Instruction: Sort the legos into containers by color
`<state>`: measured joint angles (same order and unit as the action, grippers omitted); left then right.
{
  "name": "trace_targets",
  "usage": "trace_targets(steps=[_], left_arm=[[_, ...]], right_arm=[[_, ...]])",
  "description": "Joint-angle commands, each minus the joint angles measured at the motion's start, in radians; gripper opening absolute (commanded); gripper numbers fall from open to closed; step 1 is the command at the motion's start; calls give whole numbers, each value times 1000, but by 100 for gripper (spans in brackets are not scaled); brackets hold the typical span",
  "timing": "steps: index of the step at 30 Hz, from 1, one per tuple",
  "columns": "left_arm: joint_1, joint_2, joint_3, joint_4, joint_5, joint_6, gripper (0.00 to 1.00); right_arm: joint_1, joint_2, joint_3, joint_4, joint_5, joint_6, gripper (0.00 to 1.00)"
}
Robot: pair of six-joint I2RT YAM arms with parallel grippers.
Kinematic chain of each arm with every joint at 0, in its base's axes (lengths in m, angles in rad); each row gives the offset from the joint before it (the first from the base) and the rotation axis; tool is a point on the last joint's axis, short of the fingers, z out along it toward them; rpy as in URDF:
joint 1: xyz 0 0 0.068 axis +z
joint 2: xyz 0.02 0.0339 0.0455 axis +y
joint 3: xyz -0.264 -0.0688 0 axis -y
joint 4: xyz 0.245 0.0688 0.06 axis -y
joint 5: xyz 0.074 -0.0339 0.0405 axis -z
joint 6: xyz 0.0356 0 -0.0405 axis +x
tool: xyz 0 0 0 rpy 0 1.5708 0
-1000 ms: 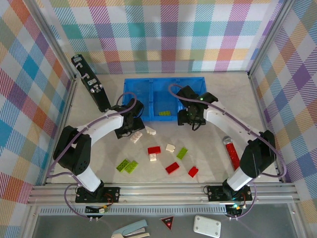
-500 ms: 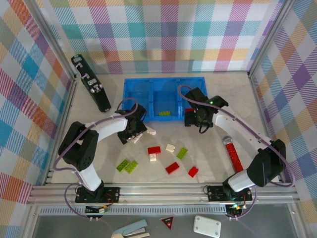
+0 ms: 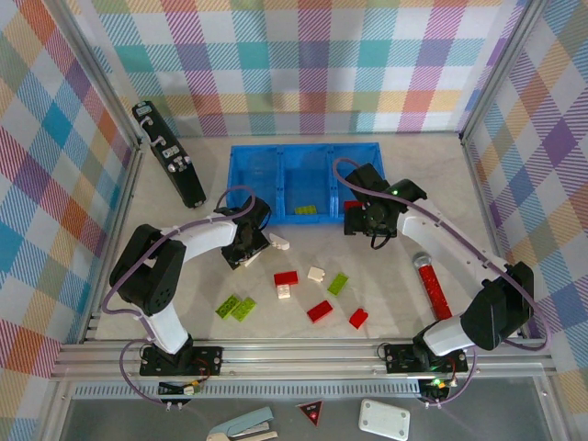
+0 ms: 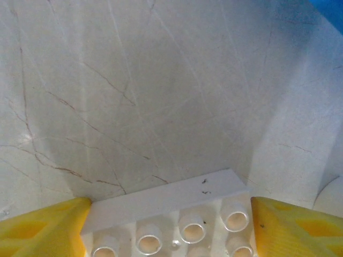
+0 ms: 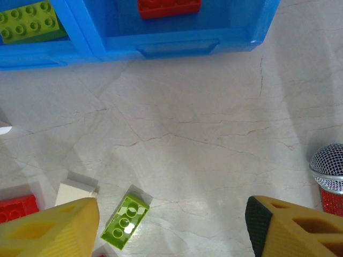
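No legible text, number or brand is found in any view. White markings on the black device [image 3: 168,153] and a mark on the red triangular object [image 3: 312,413] are seen, but are too small to be read.

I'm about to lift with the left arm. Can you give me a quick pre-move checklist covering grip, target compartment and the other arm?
1. white brick in the left gripper: ok, the jaws press on both its ends.
2. Brick off the table: cannot tell.
3. Left compartment of the tray free for white: ok, nothing seen in it. A green brick lies in the middle compartment and a red brick in the right.
4. right gripper empty: ok, the jaws are open above bare table.
5. Right gripper off the left's path to the tray: ok, it hovers by the tray's right end.
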<state>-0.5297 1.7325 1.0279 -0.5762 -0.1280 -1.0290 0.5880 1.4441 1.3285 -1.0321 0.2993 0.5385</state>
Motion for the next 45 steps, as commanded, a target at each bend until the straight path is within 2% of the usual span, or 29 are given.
trace_targets(steps=[1,6,18,25,33,37,45], left_arm=[[-6,4,-24,26,30,-7,71],[-6,-5,-24,21,26,1,65],[-6,-56,4,-34,-22,75,61],[-6,-122,55,-79,-46,287,57],[-3,-148,169,-143,-8,601,51],[4,-152,219,-145,-12,707,50],[55,-56,332,-159,10,829,50]], right_arm=[[-7,-28,-22,-2,4,17,73],[-7,-30,-33,0,-1,24,73],[-5,-39,-38,3,-11,32,73],[-7,-37,-48,3,-14,37,73],[-7,-42,-42,-10,0,32,73],[-6,-51,-37,-27,15,32,73],[-7,-98,-45,-63,44,40,73]])
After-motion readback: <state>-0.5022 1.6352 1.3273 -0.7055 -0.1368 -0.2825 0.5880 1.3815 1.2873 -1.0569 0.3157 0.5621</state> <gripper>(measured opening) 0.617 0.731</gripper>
